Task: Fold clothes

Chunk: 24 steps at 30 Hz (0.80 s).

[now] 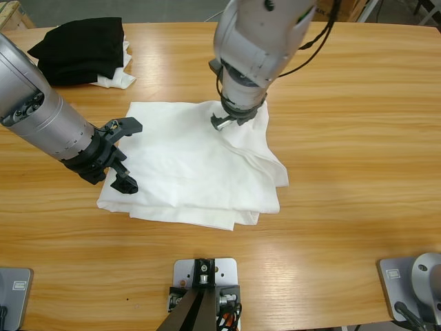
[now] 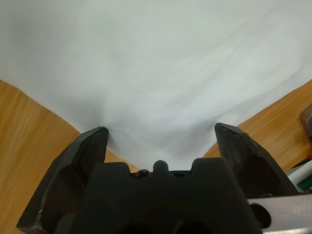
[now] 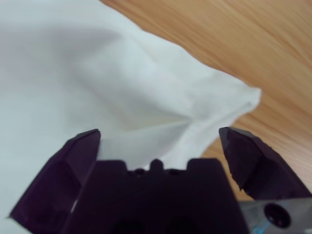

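A white T-shirt (image 1: 193, 165) lies partly folded into a rough rectangle near the middle of the wooden tabletop (image 1: 344, 103), with two robot arms working its edges. The left gripper (image 1: 122, 153) comes in from the left side, its jaws spread apart at the shirt's left edge, where the left wrist view shows a fabric corner between them, not yet pinched. The right gripper (image 1: 231, 118) descends from the top of the overhead view onto the shirt's upper right area; the right wrist view shows its jaws apart too, with a bunched fold (image 3: 195, 122) of cloth between them. The work appears to be mid-fold: both grippers are open at the fabric, and the next move likely calls for drawing the right gripper away from the cloth, leaving it lying folded. At the far left corner sits a small black garment (image 1: 79, 48) on top of something white (image 1: 117, 79), only partly visible. The shirt's sleeves and collar cannot be picked out among the layers, and the right arm's body hides part of the shirt's top edge.
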{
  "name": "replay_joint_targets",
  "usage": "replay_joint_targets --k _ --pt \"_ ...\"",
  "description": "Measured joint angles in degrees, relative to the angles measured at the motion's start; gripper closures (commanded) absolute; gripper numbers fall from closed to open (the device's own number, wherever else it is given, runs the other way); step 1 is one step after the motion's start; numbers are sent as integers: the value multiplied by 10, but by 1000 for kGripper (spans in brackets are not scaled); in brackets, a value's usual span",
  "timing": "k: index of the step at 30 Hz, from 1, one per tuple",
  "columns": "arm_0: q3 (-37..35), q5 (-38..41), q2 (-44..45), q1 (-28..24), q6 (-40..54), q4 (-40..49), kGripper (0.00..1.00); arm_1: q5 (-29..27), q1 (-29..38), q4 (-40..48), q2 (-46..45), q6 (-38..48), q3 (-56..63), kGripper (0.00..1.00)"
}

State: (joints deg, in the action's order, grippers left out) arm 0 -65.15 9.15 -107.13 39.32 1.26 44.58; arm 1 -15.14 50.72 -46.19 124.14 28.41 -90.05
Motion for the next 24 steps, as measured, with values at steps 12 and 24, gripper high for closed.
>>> replay_joint_targets --k 12,24 --pt "18 0 -6 0 0 -16 151 -123 -17 -83 18 -2 -7 0" --pt "31 0 2 4 -10 -29 128 -146 -145 -120 1 -132 -30 526"
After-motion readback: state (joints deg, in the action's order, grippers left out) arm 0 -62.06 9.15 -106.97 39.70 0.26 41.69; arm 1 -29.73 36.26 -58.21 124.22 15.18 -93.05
